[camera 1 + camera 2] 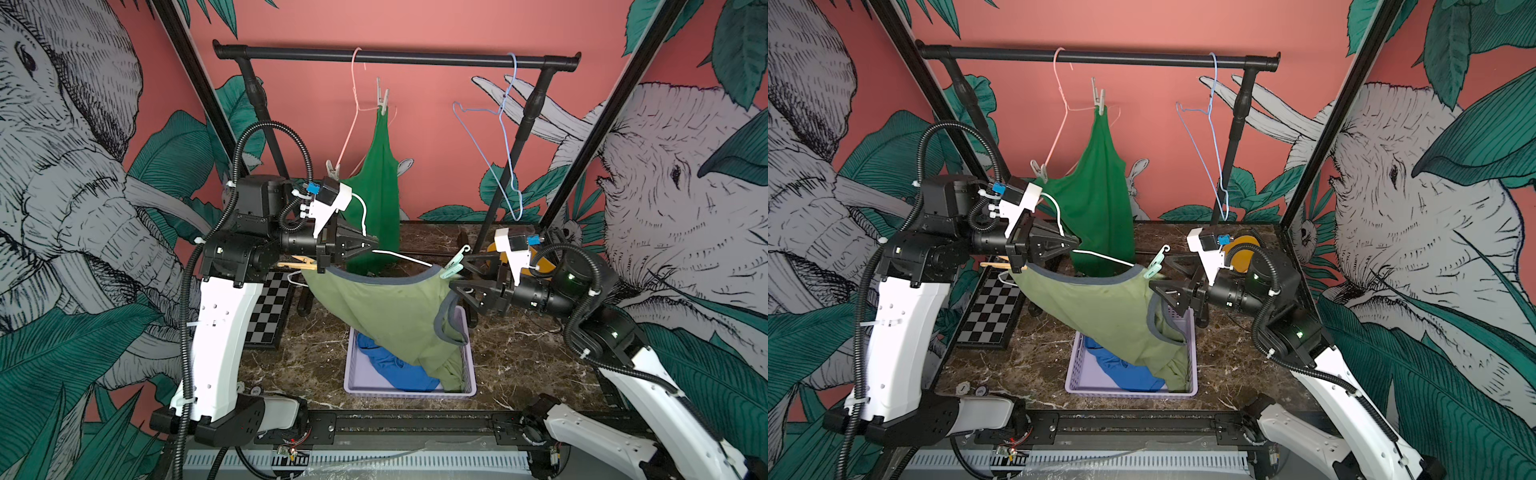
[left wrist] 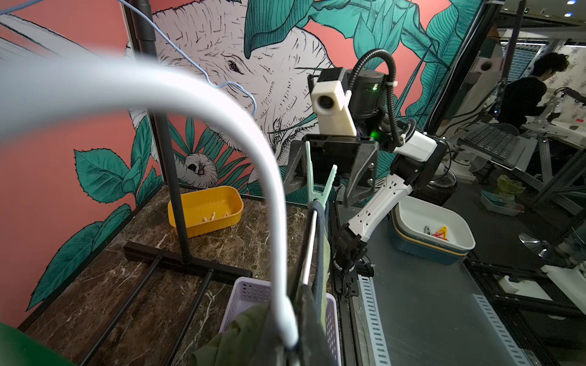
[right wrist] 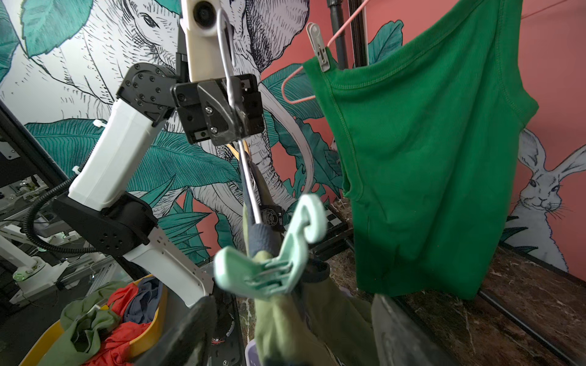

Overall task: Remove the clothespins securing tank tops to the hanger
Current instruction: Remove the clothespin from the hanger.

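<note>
Clothespins clipped on: 4.
- mint clothespin (image 1: 455,266) sits on one end of the white hanger (image 1: 401,256), pinning the grey-trimmed strap of the olive tank top (image 1: 386,307)
- tan clothespin (image 1: 297,263) sits on the opposite end, just beside the left claw (image 1: 372,245)
- upper grey clothespin (image 1: 382,97) and lower grey clothespin (image 1: 332,167) pin the bright green tank top (image 1: 376,183) to the pink hanger (image 1: 353,104)

Tank tops: 3.
- olive one hangs off the white hanger, its hem trailing into the lavender basket (image 1: 409,392)
- blue tank top (image 1: 399,368) lies crumpled inside that basket
- bright green one hangs at the back

Hangers: 3. The pink one and the blue hanger (image 1: 505,124) are hooked on the black rail (image 1: 395,56). The white one is off the rail, roughly level above the basket.

Left claw is clenched on the white hanger's neck. Right claw (image 2: 322,191) is released, jaws wide. The left wrist view shows one jaw on either side of the mint clothespin's handles; can't tell if they touch it.

Desk (image 1: 519,353) also carries the basket, a chessboard (image 1: 266,311) by the left arm, and a yellow tub (image 2: 203,209) at the back. The tub holds a few pale clips, too small to count.
</note>
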Controlling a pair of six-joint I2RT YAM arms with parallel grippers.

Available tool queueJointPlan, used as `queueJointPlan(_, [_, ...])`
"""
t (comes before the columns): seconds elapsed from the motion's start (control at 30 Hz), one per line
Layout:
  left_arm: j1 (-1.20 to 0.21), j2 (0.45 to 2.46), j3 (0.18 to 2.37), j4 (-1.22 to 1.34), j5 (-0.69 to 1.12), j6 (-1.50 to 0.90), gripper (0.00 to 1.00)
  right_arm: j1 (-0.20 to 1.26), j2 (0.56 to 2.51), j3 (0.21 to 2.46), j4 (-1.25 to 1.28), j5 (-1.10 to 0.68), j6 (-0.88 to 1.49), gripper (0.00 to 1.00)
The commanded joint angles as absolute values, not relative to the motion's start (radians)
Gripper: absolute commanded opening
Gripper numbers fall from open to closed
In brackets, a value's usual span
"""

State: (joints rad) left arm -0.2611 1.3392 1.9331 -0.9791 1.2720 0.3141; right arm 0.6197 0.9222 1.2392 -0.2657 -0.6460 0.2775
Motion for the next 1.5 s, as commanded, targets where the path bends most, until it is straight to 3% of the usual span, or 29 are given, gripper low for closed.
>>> queueJointPlan(0.0, [-0.256,1.304,1.924,-0.985,1.315,0.331,0.0,0.62,0.93,1.286,-0.175,-0.68,0.275,0.76])
queueJointPlan(0.47, [-0.256,1.295,1.908,-0.982,1.325,0.328,0.0,0.62,0.968,1.305,-0.147,-0.747,0.303,0.56])
queueJointPlan(1.0, [-0.256,1.3,1.894,-0.986,1.31,0.341,0.0,0.62,0.936,1.295,-0.148,-0.749,0.301,0.0])
queueJointPlan(1.1, [-0.256,1.299,1.88,-0.979,1.307,0.339,0.0,0.62,0.93,1.302,-0.155,-0.71,0.296,0.0])
queueJointPlan(1.33, [-0.256,1.307,1.871,-0.98,1.283,0.348,0.0,0.596,0.939,1.421,-0.275,-0.305,0.238,0.0])
queueJointPlan(1.47, [-0.256,1.312,1.877,-0.96,1.272,0.326,0.0,0.521,0.969,1.437,-0.4,-0.173,0.233,0.0])
